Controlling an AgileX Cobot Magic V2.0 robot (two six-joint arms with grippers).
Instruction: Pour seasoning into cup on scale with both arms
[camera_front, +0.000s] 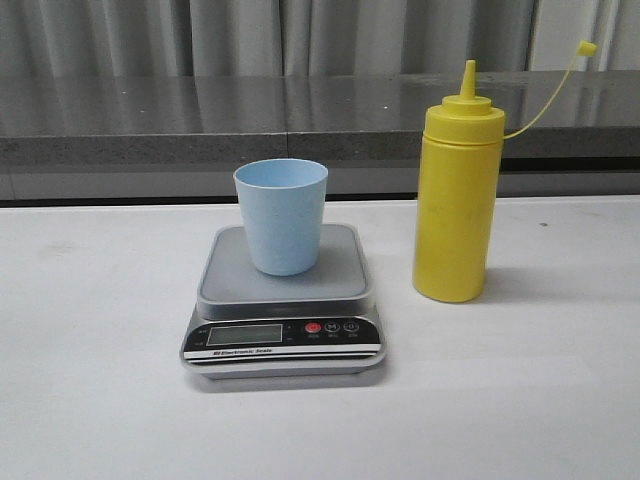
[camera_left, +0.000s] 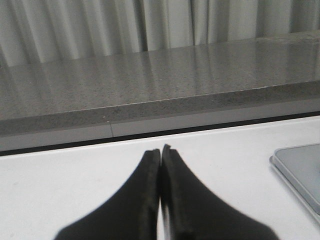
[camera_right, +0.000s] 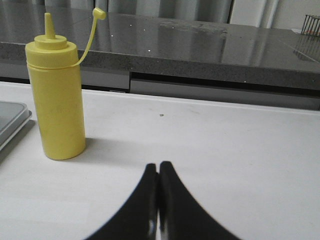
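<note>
Blue cup (camera_front: 281, 215) on scale (camera_front: 284, 300), yellow seasoning (camera_front: 457, 205) beside (upright, uncapped)

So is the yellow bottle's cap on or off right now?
Off. The bottle stands upright with its nozzle bare, and the small cap hangs out to the side on its thin tether.

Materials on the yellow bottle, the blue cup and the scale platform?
Tall yellow squeeze bottle: likely soft plastic, matte, opaque, faint sheen. Light blue tapered cup: likely plastic, matte, thin rim. Grey square scale platform: smooth, dull; plastic or coated metal, unclear.
</note>
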